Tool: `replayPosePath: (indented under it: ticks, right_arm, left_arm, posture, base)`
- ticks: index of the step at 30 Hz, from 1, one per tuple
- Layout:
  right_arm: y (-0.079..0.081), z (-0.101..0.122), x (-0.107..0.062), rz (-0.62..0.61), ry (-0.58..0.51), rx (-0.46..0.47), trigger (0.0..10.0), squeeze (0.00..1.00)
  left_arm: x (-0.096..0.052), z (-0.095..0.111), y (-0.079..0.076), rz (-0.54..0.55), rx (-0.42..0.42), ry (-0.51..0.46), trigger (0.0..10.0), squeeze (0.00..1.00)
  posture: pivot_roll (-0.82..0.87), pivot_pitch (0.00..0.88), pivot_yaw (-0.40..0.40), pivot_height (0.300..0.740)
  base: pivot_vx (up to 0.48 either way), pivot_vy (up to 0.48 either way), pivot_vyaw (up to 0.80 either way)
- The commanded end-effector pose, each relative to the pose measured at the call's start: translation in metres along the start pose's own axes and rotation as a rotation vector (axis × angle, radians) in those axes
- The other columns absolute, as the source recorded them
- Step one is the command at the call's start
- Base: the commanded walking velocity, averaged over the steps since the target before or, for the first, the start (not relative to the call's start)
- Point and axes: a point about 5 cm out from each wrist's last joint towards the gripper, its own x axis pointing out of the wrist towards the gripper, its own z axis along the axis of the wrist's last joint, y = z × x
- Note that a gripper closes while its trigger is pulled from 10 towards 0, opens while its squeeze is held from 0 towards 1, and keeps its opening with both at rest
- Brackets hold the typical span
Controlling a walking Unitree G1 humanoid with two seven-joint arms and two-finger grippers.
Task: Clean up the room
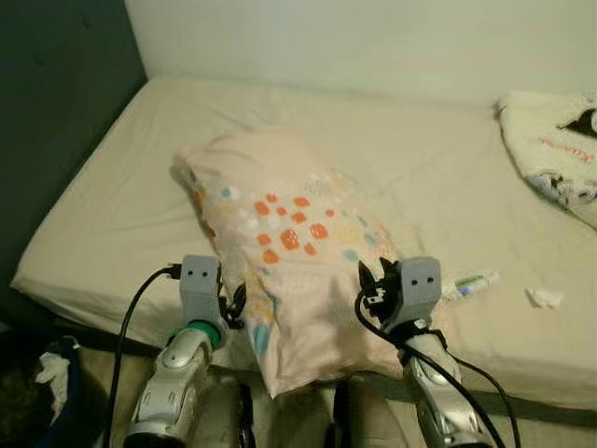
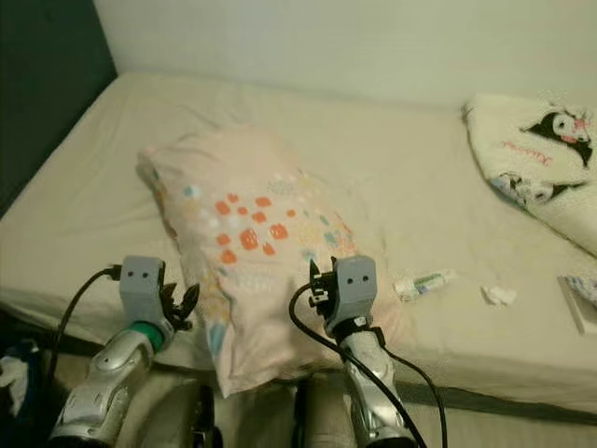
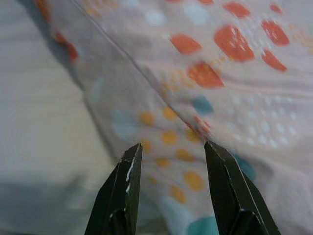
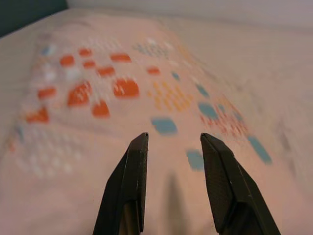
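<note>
We're at the pillow step of the tidy-up, we judge: both arms are reaching in at the near end of the patterned pillow [image 1: 280,252], which lies slantwise on the bed [image 1: 112,196] and hangs a bit over its front edge. Left gripper [image 3: 168,152] sits at the pillow's left side seam, fingers apart, the seam running right between the tips, not pinched yet. Right gripper [image 4: 171,142] hovers low over the pillow's right near corner, fingers also apart, fabric straight ahead and below them. Next move probably calls for closing both on the cover and lifting evenly so it doesn't sag or slip. Past the right gripper, on the sheet: a small tube [image 1: 471,282] just beside it, a crumpled tissue [image 1: 544,298] farther out, a folded blanket [image 2: 536,154] well beyond.
</note>
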Motion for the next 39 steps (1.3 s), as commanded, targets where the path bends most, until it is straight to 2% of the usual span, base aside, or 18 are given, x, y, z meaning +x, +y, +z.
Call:
replayPosePath:
  ticks: [1, 8, 12, 17, 18, 19, 21, 23, 27, 30, 31, 32, 33, 35, 39]
  right_arm:
    - [-0.003, -0.002, 0.000, -0.009, 0.011, -0.009, 10.0, 0.00]
    - [-0.002, 0.004, 0.003, -0.008, -0.009, -0.010, 10.0, 0.00]
    - [-0.001, 0.005, 0.003, -0.005, -0.012, -0.008, 10.0, 0.00]
    - [0.002, 0.007, 0.004, 0.001, -0.021, -0.005, 10.0, 0.00]
    - [0.002, 0.013, 0.005, 0.012, -0.047, -0.028, 10.0, 0.00]
    - [0.002, 0.013, 0.005, 0.012, -0.047, -0.028, 10.0, 0.00]
    - [0.002, 0.021, 0.007, 0.018, -0.078, -0.043, 10.0, 0.00]
    - [0.001, 0.024, 0.007, 0.018, -0.088, -0.044, 10.0, 0.00]
    - [-0.003, 0.037, 0.013, 0.020, -0.129, -0.071, 10.0, 0.00]
    - [-0.008, 0.044, 0.014, 0.008, -0.151, -0.078, 10.0, 0.00]
    - [-0.012, 0.046, 0.014, -0.002, -0.156, -0.080, 10.0, 0.00]
    - [-0.012, 0.046, 0.014, -0.002, -0.156, -0.080, 10.0, 0.00]
    - [-0.013, 0.046, 0.013, -0.004, -0.155, -0.081, 10.0, 0.00]
    - [-0.013, 0.046, 0.013, -0.006, -0.153, -0.082, 10.0, 0.00]
    - [-0.011, 0.044, 0.012, -0.002, -0.146, -0.082, 10.0, 0.00]
  left_arm:
    - [0.001, 0.001, 0.001, 0.001, -0.044, 0.015, 10.0, 0.00]
    - [0.005, 0.040, 0.000, -0.023, -0.145, -0.100, 10.0, 0.00]
    - [0.006, 0.046, 0.002, 0.008, -0.201, -0.122, 10.0, 0.00]
    - [0.007, 0.037, 0.002, 0.013, -0.233, -0.062, 10.0, 0.00]
    - [0.008, 0.031, 0.001, -0.005, -0.275, -0.014, 10.0, 0.00]
    - [0.008, 0.031, 0.001, -0.005, -0.275, -0.014, 10.0, 0.00]
    - [0.010, 0.026, 0.000, -0.025, -0.343, 0.030, 10.0, 0.00]
    - [0.010, 0.025, 0.000, -0.032, -0.375, 0.043, 10.0, 0.00]
    - [0.014, 0.023, 0.011, -0.029, -0.439, 0.074, 10.0, 0.00]
    - [0.011, 0.020, 0.020, -0.053, -0.418, 0.090, 10.0, 0.00]
    - [0.006, 0.016, 0.027, -0.058, -0.369, 0.092, 10.0, 0.00]
    - [0.006, 0.016, 0.027, -0.058, -0.369, 0.092, 10.0, 0.00]
    - [0.003, 0.015, 0.027, -0.074, -0.365, 0.086, 10.0, 1.00]
    - [0.001, 0.015, 0.027, -0.086, -0.365, 0.082, 10.0, 1.00]
    - [0.000, 0.013, 0.021, -0.106, -0.420, 0.087, 10.0, 1.00]
  posture:
    - [-0.05, 0.096, 0.028, 0.596]
    - [-0.05, 0.099, 0.036, 0.596]
    - [-0.04, 0.107, 0.039, 0.596]
    - [-0.04, 0.113, 0.040, 0.596]
    - [-0.04, 0.136, 0.045, 0.596]
    - [-0.04, 0.136, 0.045, 0.596]
    - [-0.04, 0.150, 0.044, 0.596]
    - [-0.04, 0.150, 0.044, 0.596]
    - [-0.05, 0.168, 0.045, 0.596]
    - [-0.06, 0.171, 0.044, 0.596]
    - [-0.06, 0.172, 0.043, 0.596]
    - [-0.06, 0.172, 0.043, 0.596]
    - [-0.06, 0.173, 0.041, 0.596]
    - [-0.06, 0.173, 0.041, 0.596]
    - [-0.05, 0.173, 0.040, 0.596]
  base:
    - [0.000, 0.000, 0.00]
    - [0.000, 0.000, 0.00]
    - [0.000, 0.000, 0.00]
    - [0.000, 0.000, 0.00]
    - [0.000, 0.000, 0.00]
    - [0.000, 0.000, 0.00]
    - [0.000, 0.000, 0.00]
    - [0.000, 0.000, 0.00]
    - [0.000, 0.000, 0.00]
    - [0.000, 0.000, 0.00]
    - [0.000, 0.000, 0.00]
    - [0.000, 0.000, 0.00]
    - [0.000, 0.000, 0.00]
    - [0.000, 0.000, 0.00]
    - [0.000, 0.000, 0.00]
